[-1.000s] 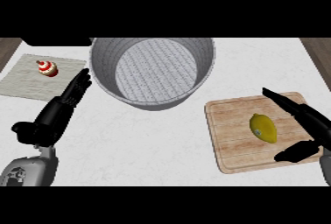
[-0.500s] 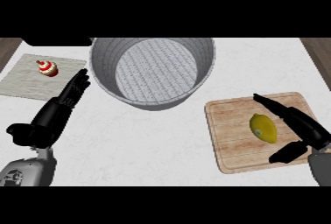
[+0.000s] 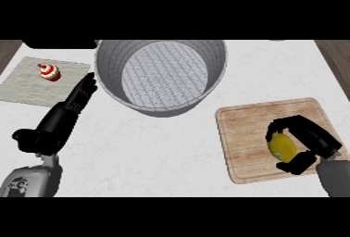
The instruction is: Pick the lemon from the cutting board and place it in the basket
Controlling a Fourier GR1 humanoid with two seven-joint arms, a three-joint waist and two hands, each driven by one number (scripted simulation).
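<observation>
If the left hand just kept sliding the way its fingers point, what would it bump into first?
Probably the grey basket. The left hand lies open, fingers pointing up and slightly right, with the fingertips almost at the basket's outer wall. The mat with the small red-and-white object sits just left of that line. Depth is hard to judge.

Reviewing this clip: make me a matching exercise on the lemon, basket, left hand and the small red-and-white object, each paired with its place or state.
Things:
1. lemon
2. basket
3. left hand
4. red-and-white object

Places or states:
A. on the grey mat at far left
B. on the cutting board, with the right hand curled round it
C. nothing inside, at the counter's far middle
D. open, fingers straight, beside the basket

Pairs: 1-B, 2-C, 3-D, 4-A
</observation>
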